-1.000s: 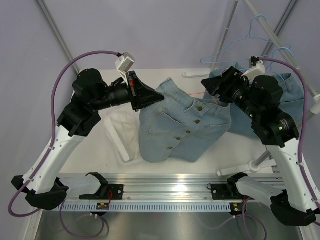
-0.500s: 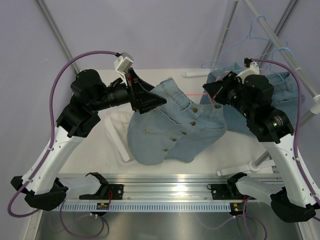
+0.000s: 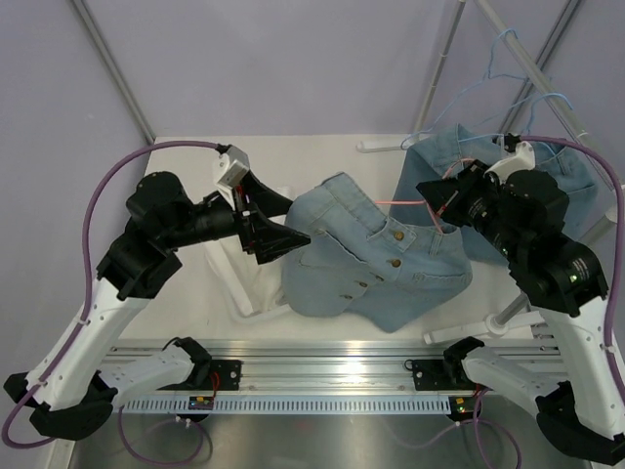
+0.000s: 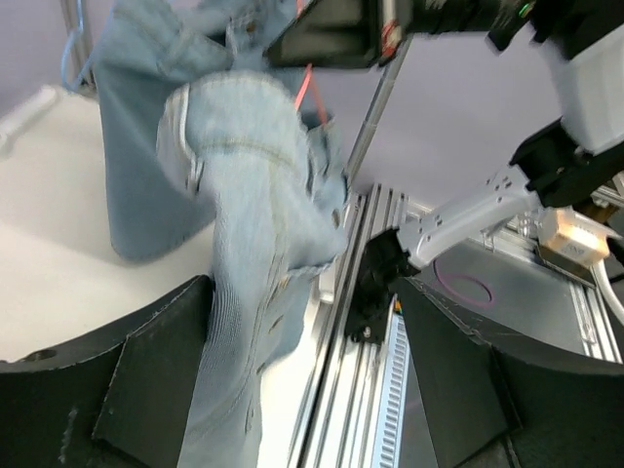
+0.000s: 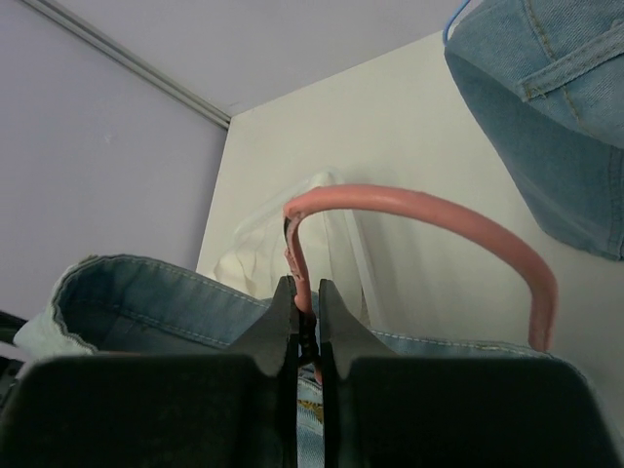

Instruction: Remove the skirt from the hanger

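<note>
1. Pressed together on thin wire, the right claw [image 5: 303,304] pinches the pink hanger [image 5: 419,207] just below the bend of its hook.
2. Seen from the top camera, this claw [image 3: 437,200] sits at 2 o'clock of the skirt [image 3: 376,264]. The hanger's pink wire [image 3: 395,202] runs from it toward 9 o'clock, just above the waistband.
3. The skirt is pale blue denim with buttons down its front. It hangs in the air above the middle of the white table [image 3: 186,156], with its waistband end up by the hanger. Whether the hanger grips it cannot be told.
4. The left claw [image 3: 285,220] is at 9 o'clock of the skirt, its fingers [image 4: 146,390] spread wide and clasping nothing. In its wrist view, blurred denim [image 4: 249,224] hangs between and beyond them.
5. A white cloth [image 3: 234,269] lies on the table beneath the left claw, at 9 o'clock of the skirt.
6. A second denim garment [image 3: 439,161] hangs at 1 o'clock, with blue wire hangers [image 3: 506,44] above it.
7. A metal rail [image 3: 332,354] runs along the table edge at 6 o'clock.
</note>
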You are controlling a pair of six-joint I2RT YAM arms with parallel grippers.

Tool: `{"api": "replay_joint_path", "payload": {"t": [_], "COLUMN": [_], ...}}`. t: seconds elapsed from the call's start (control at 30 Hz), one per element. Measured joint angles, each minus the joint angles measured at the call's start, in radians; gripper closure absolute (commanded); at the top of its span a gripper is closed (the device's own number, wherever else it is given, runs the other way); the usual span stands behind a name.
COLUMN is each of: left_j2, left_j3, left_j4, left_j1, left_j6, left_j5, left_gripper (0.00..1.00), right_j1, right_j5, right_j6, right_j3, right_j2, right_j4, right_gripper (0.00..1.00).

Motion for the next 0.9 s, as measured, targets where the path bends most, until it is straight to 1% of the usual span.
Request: {"api": "replay_joint_path", "payload": {"t": [0.1, 0.17, 0.2, 0.23, 0.3, 0.33, 0.43, 0.57, 0.77, 0.9], "left_j2": [-0.007, -0.005, -0.005, -0.005, -0.005, -0.005, -0.006, -0.008, -0.032, -0.043], "left_j3": [-0.066, -0.112, -0.132, -0.147, -0.163, -0.165, -0.165, -0.165, -0.200, -0.212], "left_j4": [-0.005, -0.005, -0.005, -0.006, -0.008, -0.016, -0.021, -0.037, -0.035, -0.026], "left_j1": [0.000, 0.000, 0.000, 0.000, 0.000, 0.000, 0.000, 0.000, 0.000, -0.005], "left_j6": [0.006, 0.007, 0.006, 0.006, 0.008, 0.013, 0.026, 0.035, 0.023, 0.010], "left_j5": [0.017, 0.036, 0.045, 0.053, 0.061, 0.064, 0.068, 0.048, -0.019, -0.053], "left_gripper": [0.21, 0.27, 0.31, 0.42, 0.54, 0.68, 1.00, 1.00, 1.00, 1.00], "right_j1": [0.000, 0.000, 0.000, 0.000, 0.000, 0.001, 0.002, 0.003, 0.004, 0.005], "right_j5": [0.000, 0.006, 0.011, 0.015, 0.021, 0.024, 0.040, 0.068, 0.081, 0.116], "right_j6": [0.000, 0.000, 0.000, 0.000, 0.000, 0.000, 0.000, -0.001, 0.001, 0.018], "right_j3": [0.031, 0.055, 0.067, 0.077, 0.090, 0.097, 0.116, 0.129, 0.129, 0.129], "right_j2": [-0.026, -0.039, -0.044, -0.049, -0.058, -0.063, -0.074, -0.090, -0.127, -0.166], "right_j4": [-0.033, -0.053, -0.061, -0.069, -0.084, -0.096, -0.124, -0.154, -0.179, -0.203], "right_gripper": [1.00, 1.00, 1.00, 1.00, 1.00, 1.00, 1.00, 1.00, 1.00, 1.00]}}
